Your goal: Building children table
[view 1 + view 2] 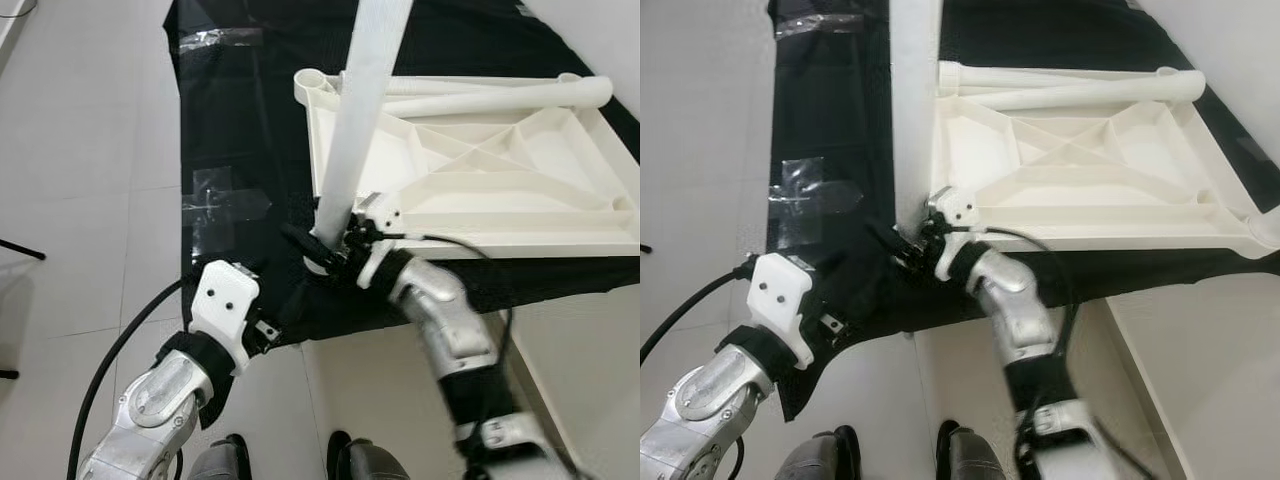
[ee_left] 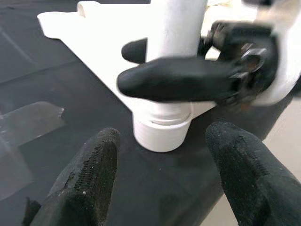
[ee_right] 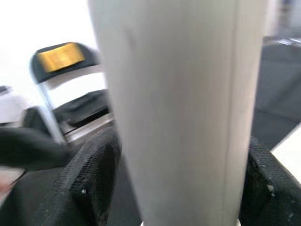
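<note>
The upturned white tabletop (image 1: 470, 165) lies ribs-up on a black cloth (image 1: 240, 130) over a table, two loose legs (image 1: 500, 97) resting along its far edge, while the right pincer (image 1: 335, 250) is clenched around an upright leg (image 1: 362, 110) standing in the near-left corner socket, and the left pincer (image 2: 162, 174) hangs released just near of it. If that clench twists off-axis the leg could jam or tip out of the socket — a judgement. The left wrist view shows the leg's foot seated in its collar (image 2: 162, 132); the right wrist view shows a folding chair (image 3: 70, 89) beyond.
</note>
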Available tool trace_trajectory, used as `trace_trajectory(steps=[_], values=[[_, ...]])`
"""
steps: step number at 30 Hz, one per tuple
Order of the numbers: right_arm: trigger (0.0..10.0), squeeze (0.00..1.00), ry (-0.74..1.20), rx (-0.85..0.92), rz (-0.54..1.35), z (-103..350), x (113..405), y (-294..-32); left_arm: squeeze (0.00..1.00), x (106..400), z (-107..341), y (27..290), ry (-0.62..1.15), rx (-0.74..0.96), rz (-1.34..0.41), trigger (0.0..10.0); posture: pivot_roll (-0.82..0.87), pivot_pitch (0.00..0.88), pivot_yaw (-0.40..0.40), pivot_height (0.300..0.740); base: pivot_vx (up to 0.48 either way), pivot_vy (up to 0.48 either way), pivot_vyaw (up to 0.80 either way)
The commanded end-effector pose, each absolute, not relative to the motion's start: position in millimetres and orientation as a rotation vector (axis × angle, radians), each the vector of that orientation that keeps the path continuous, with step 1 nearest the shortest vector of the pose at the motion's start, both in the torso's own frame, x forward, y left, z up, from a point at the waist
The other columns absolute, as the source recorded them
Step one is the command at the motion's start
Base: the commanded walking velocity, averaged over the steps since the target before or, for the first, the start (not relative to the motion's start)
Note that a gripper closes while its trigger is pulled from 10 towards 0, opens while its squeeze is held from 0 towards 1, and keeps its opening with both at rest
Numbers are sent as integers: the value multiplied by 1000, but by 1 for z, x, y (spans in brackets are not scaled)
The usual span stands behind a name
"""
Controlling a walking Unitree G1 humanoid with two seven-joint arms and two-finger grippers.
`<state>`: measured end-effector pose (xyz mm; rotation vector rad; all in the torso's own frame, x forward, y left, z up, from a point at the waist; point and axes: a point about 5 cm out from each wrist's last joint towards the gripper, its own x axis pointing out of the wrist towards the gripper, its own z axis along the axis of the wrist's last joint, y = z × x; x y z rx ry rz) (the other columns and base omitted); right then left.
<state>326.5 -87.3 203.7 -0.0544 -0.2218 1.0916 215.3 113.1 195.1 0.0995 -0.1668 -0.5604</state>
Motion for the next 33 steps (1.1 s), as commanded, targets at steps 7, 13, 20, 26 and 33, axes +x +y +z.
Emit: trace_trajectory(steps=[7, 13, 20, 26, 33], values=[[10000, 0, -188, -109, 1295, 212, 335, -87, 0, 215, 189, 110, -151, 83, -570, 10000, 93, 232, -91, 740, 0, 0, 0], [0, 0, -196, -73, 1303, 216, 341, -86, 0, 214, 190, 111, -151, 90, -562, 10000, 105, 235, -91, 740, 0, 0, 0], [0, 0, -195, -61, 1206, 208, 335, -90, 0, 212, 189, 110, -144, 84, -570, 10000, 91, 247, -91, 740, 0, 0, 0], [0, 0, -163, -117, 769, 188, 335, -101, 0, 213, 190, 109, -150, 64, -574, 10000, 76, 255, -95, 740, 0, 0, 0], [0, 0, -106, -132, 467, 162, 308, -95, 0, 213, 190, 109, -148, 64, -577, 10000, 72, 252, -88, 740, 0, 0, 0]])
